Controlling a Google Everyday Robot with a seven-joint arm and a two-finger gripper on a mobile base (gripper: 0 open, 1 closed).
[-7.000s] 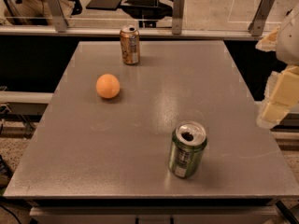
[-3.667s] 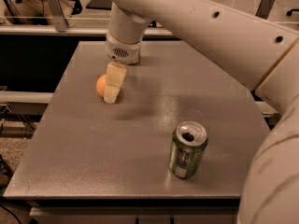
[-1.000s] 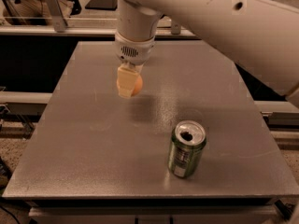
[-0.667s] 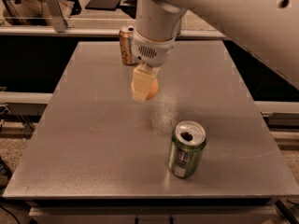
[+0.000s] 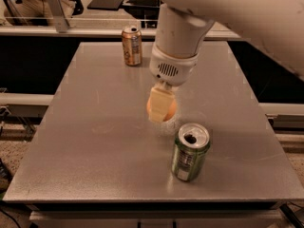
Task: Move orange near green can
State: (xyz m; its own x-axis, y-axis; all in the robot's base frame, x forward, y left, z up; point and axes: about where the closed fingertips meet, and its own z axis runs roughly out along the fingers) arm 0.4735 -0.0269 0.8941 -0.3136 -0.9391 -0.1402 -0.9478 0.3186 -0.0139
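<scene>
The orange (image 5: pixel 170 109) is held in my gripper (image 5: pixel 160 107), whose cream fingers (image 5: pixel 157 103) are shut around it; only the fruit's side and lower edges show behind the near finger. It hangs low over the grey table (image 5: pixel 104 127), a short way up and to the left of the green can (image 5: pixel 190 152). The green can stands upright near the front right, its silver top and pull-tab opening showing. My white arm comes down from the top right.
A gold-brown can (image 5: pixel 132 45) stands upright near the table's far edge, left of my arm. Beyond the far edge run a rail and other furniture. The table's front edge lies just below the green can.
My gripper took hold of the orange on the left of the table, lifted it and carried it right and toward the front, close to the green can. Neither can has moved.
</scene>
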